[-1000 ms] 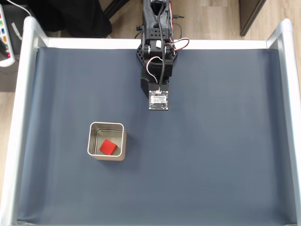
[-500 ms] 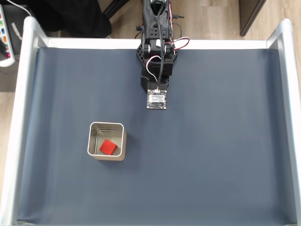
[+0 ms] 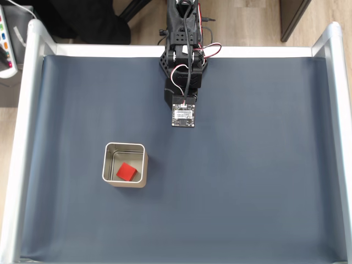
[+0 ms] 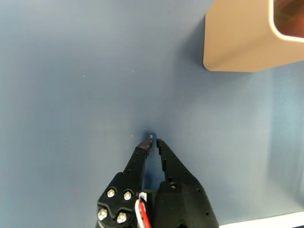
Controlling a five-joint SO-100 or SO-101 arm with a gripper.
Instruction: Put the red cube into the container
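Note:
In the fixed view the red cube (image 3: 127, 172) lies inside the container (image 3: 108, 149), a square silver tin on the dark mat, left of centre. My arm is folded back at the table's far edge, well apart from the tin. The wrist view shows my gripper (image 4: 154, 140) shut, its black fingertips nearly touching with nothing between them, above bare mat. The container (image 4: 237, 38) sits at that view's top right, seen from outside, its inside mostly hidden.
A dark blue-grey mat (image 3: 247, 165) covers the table. Raised metal rails (image 3: 22, 137) run along the left, right and far sides. A small circuit board (image 3: 183, 116) rides on the arm's wrist. Open mat surrounds the tin.
The arm has drawn back slightly toward the far edge. Cube and tin have not moved.

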